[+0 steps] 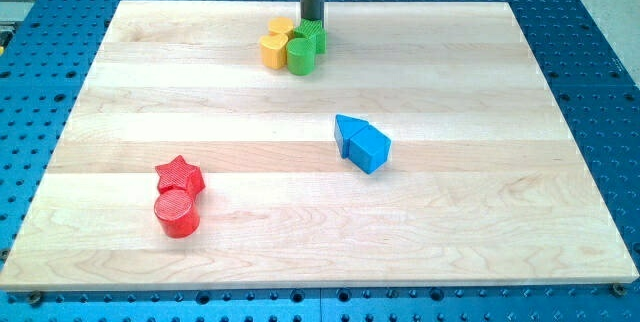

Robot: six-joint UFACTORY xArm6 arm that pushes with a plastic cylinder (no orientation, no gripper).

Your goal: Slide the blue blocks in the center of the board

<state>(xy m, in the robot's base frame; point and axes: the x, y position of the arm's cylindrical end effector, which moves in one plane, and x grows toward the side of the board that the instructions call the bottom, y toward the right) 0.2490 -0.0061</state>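
Two blue blocks lie touching each other a little right of the board's middle: a blue triangular block (347,129) on the left and a blue cube (369,149) on the right. My tip (312,22) stands near the view's top, at the back of a green and yellow cluster, far above and left of the blue blocks. It touches or nearly touches the green block (313,35) behind the cluster.
The cluster near the top holds a green cylinder (301,55) and two yellow blocks (274,51) (281,28). A red star (180,174) and a red cylinder (177,212) sit together at the lower left. The wooden board (480,232) lies on a blue perforated table.
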